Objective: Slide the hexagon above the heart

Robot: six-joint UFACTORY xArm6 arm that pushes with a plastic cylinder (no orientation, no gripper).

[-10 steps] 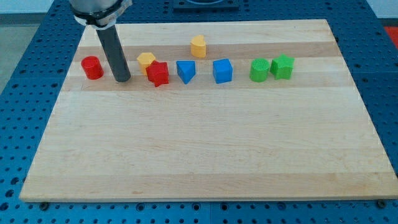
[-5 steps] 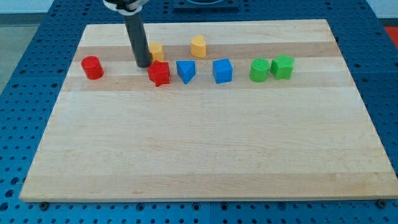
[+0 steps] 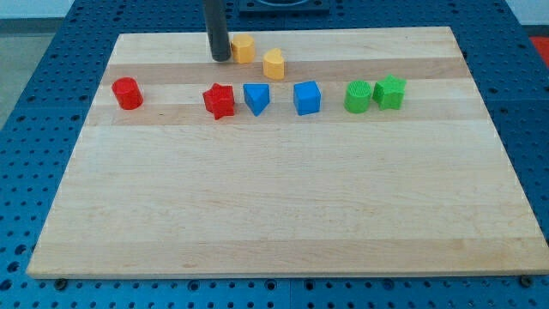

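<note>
The yellow hexagon [image 3: 244, 48] lies near the view's top of the wooden board [image 3: 283, 206], up and to the left of the yellow heart [image 3: 274, 63]. My tip [image 3: 221, 58] rests on the board right against the hexagon's left side. The dark rod rises from it out of the view's top.
A row of blocks runs across the board below: a red cylinder [image 3: 127, 93] at the left, a red star [image 3: 220, 100], a blue triangle-like block [image 3: 256, 98], a blue cube [image 3: 307, 98], a green cylinder [image 3: 357, 96] and a green star [image 3: 390, 91].
My tip has moved up and to the right, pushing the yellow hexagon from beside the red star up to the left of the heart.
</note>
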